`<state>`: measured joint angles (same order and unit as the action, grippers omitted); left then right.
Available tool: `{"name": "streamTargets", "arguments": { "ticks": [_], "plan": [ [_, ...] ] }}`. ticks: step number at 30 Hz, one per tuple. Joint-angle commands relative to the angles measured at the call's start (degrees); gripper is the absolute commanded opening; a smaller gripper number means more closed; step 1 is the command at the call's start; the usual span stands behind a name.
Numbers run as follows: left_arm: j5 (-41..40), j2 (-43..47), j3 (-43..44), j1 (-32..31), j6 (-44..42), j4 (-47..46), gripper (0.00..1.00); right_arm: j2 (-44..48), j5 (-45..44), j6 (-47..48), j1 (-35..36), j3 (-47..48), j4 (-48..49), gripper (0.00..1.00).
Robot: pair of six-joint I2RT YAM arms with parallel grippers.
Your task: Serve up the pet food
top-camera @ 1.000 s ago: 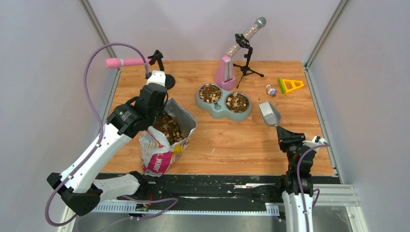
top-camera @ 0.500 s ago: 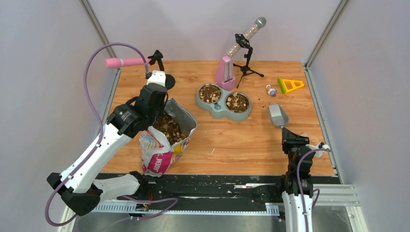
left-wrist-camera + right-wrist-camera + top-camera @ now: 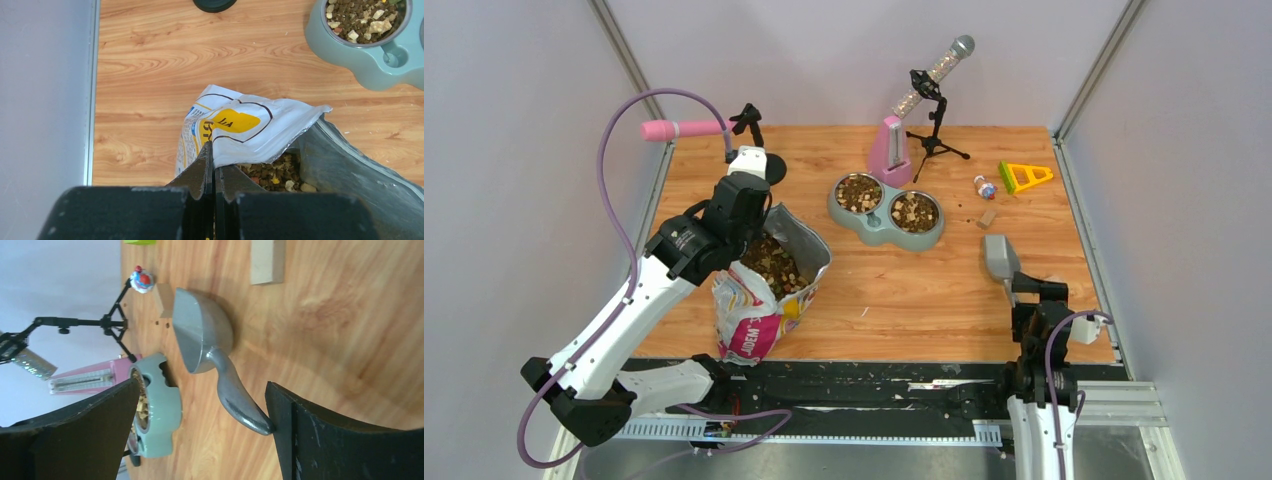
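Note:
The pet food (image 3: 771, 263) fills an open printed bag (image 3: 752, 322) at the left, and more lies in both cups of the teal double bowl (image 3: 879, 232). My left gripper (image 3: 214, 165) is shut on the bag's folded rim (image 3: 250, 122), with kibble (image 3: 272, 176) showing just behind it. A grey metal scoop (image 3: 998, 256) lies on the wood at the right. My right gripper (image 3: 202, 390) stands open around the scoop's handle (image 3: 235, 400). The handle's tip touches one finger, and the other finger is well apart.
A pink microphone on a stand (image 3: 674, 130) is at the back left. A pink metronome (image 3: 889, 150) and a tripod with a tube (image 3: 934, 100) stand behind the bowl. A small bottle (image 3: 985, 187), a wooden block (image 3: 987, 217) and a yellow-green toy (image 3: 1024, 177) lie at the back right.
My right gripper has drawn back toward the near edge with the scoop, then opened and let it go onto the table. The left arm and bag have not moved.

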<state>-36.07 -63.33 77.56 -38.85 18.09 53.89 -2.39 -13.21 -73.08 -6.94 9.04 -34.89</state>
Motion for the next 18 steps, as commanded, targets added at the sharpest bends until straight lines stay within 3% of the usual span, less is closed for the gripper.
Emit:
{"name": "streamTargets", "arguments": {
  "ticks": [1, 14, 18],
  "plan": [
    [-3.9, 2.5, 3.1, 0.0, 1.1, -12.0, 0.0, -2.0, -3.2, 4.4, -0.1, 6.2, -4.3, 1.0],
    [-2.8, 2.5, 3.0, 0.0, 1.7, -12.0, 0.0, -14.5, -6.1, 13.5, -0.1, 23.8, -5.5, 1.0],
    [-2.4, 2.3, 3.0, 0.0, 1.8, -12.0, 0.0, -15.8, 3.4, 23.3, -0.1, 27.8, 0.0, 1.0]
  ]
}}
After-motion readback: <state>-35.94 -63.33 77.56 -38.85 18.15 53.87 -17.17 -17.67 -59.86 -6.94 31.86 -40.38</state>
